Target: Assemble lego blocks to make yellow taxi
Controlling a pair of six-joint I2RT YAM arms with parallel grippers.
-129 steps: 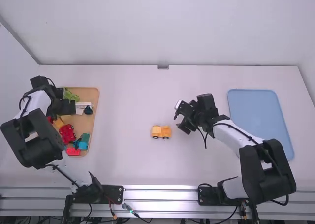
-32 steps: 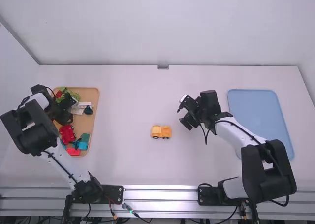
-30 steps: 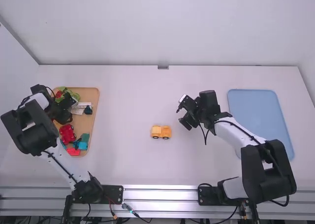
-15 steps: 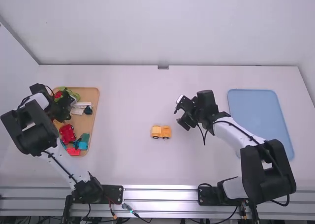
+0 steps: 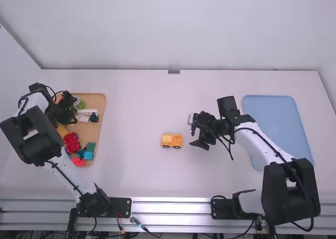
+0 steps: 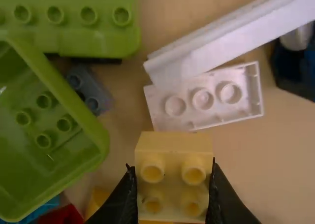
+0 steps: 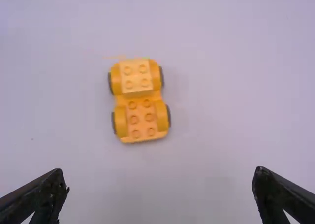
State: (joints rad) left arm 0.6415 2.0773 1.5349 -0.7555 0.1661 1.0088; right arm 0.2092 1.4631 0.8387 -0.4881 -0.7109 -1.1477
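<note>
What the left gripper holds is a block.

Right pincer slightly nearer its arm's base than before

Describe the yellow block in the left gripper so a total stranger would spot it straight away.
Find the tan tray at the left of the table, then the left gripper over it. Between its fingers is the yellow block, pale and boxy, with four round studs showing. Another yellow piece lies beside a red piece; only this block is gripped.
</note>
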